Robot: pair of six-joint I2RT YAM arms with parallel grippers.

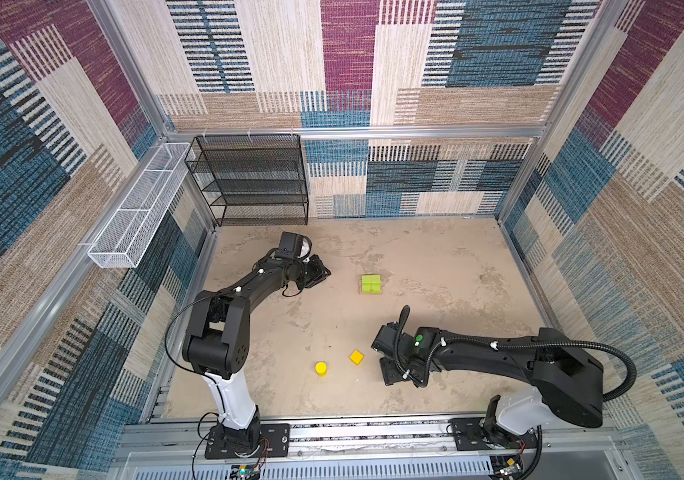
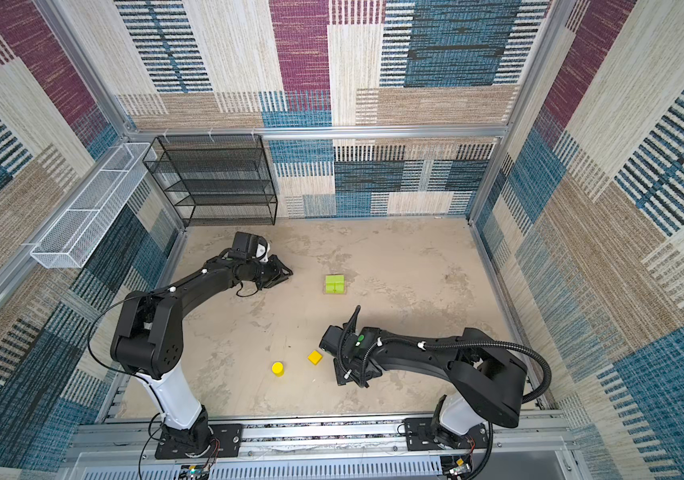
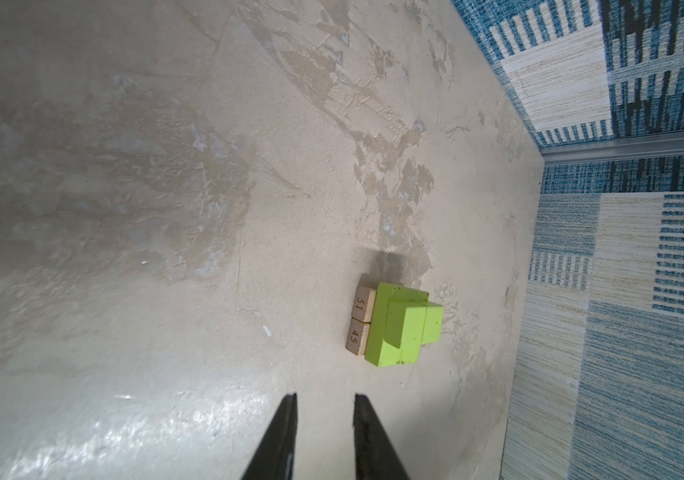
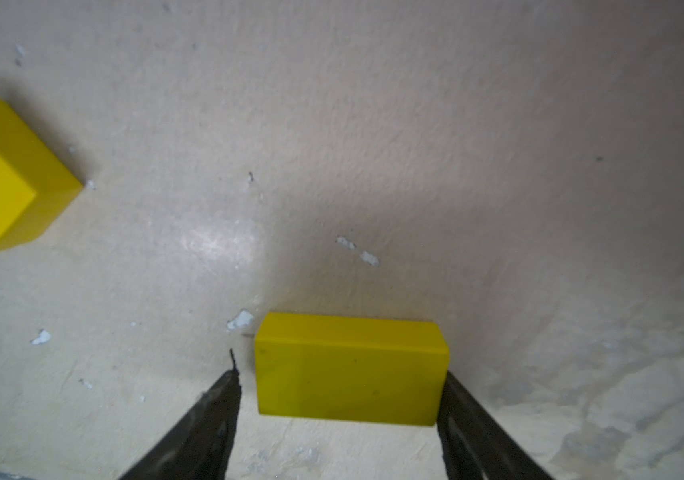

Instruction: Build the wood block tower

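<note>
Right wrist view: right gripper (image 4: 340, 376) spread astride the yellow wooden bar (image 4: 350, 370), so centre up before squeezing. Left gripper (image 3: 323, 397) partly open, empty.

You get bright, even overhead light in both top views, walls (image 1: 40, 166) bowing at the edges; glare whitens the tabletop (image 3: 132, 419) in the left wrist view; the yellow bar (image 4: 348, 370) looks soft, shadowed behind.
</note>
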